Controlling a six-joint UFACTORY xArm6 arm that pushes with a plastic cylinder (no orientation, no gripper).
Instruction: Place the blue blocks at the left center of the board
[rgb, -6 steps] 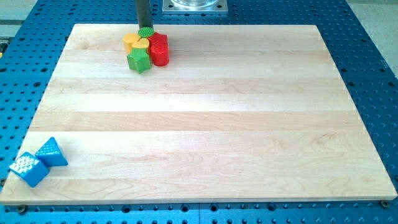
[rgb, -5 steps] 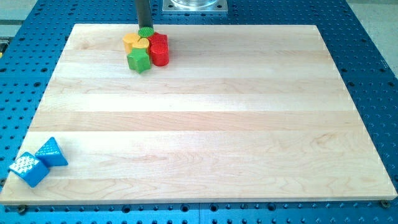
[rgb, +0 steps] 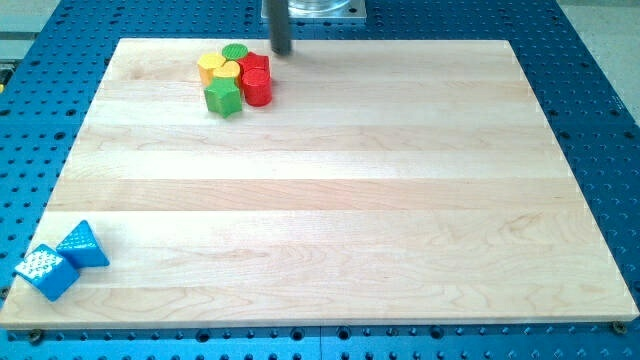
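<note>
Two blue blocks lie at the board's bottom left corner: a blue triangular block (rgb: 83, 244) and a blue cube (rgb: 45, 271), touching each other, the cube hanging over the board's edge. My tip (rgb: 283, 51) stands near the board's top edge, just right of a cluster of other blocks and far from the blue ones.
The cluster at the top left holds a green round block (rgb: 234, 53), a yellow block (rgb: 211, 67), a yellow heart-like block (rgb: 229, 71), two red blocks (rgb: 257, 78) and a green star-like block (rgb: 224, 97). A metal mount (rgb: 314, 9) sits above the board's top edge.
My tip has moved to the right, from behind the green round block to a spot right of the cluster. No block has moved.
</note>
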